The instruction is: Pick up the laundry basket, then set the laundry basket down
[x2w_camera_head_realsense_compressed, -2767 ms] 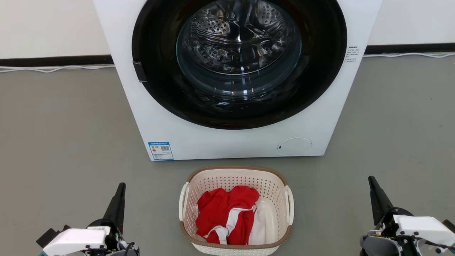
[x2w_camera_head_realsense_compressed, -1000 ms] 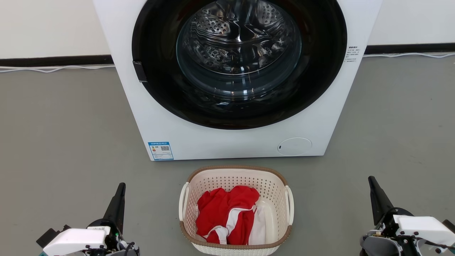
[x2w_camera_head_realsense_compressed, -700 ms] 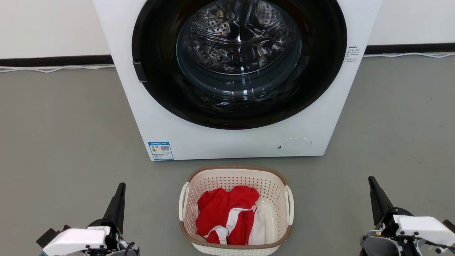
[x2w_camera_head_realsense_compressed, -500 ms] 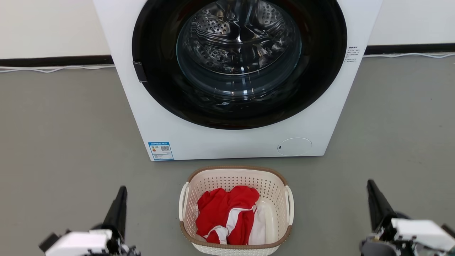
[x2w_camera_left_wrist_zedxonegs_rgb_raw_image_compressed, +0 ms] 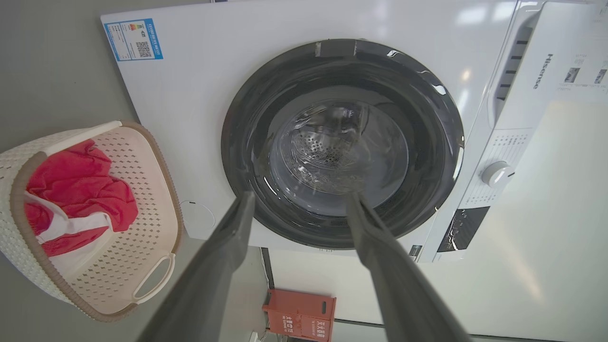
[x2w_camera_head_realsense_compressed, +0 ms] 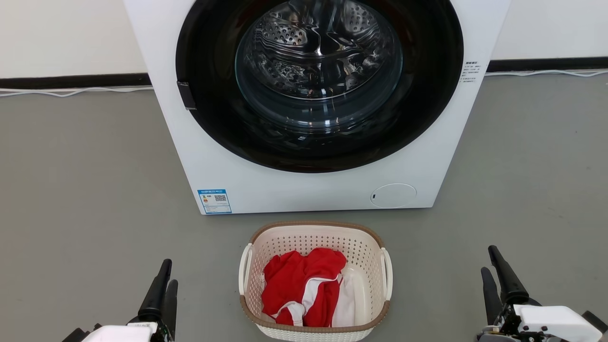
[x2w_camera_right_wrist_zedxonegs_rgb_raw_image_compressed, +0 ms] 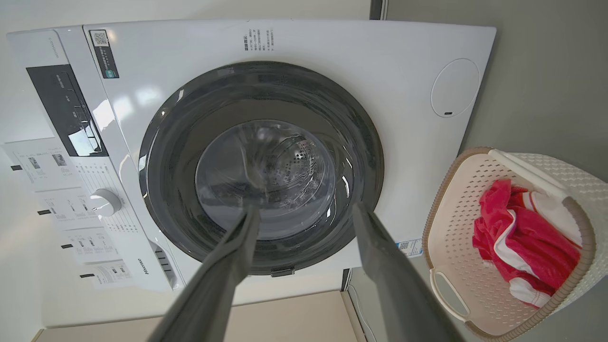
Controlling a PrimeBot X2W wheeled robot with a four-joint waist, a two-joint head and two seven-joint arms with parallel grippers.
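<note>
Between the left gripper (x2w_camera_head_realsense_compressed: pixel 169 272) and right gripper (x2w_camera_head_realsense_compressed: pixel 488 259), both gaping empty, the small cream-white perforated plastic laundry basket (x2w_camera_head_realsense_compressed: pixel 316 237) is looking light, springy; its three- and nine-o'clock handles (x2w_camera_head_realsense_compressed: pixel 244 268) are offering holds.

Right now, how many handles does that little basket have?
2 white loops on the laundry basket: the left handle on its left side, the right handle on its right. Its near outer wall is cut off, so another could hide there.

The laundry basket (x2w_camera_head_realsense_compressed: pixel 313 240) is cream-white, perforated, with a brown woven-look rim. The cloth (x2w_camera_head_realsense_compressed: pixel 304 285) is red and white.
</note>
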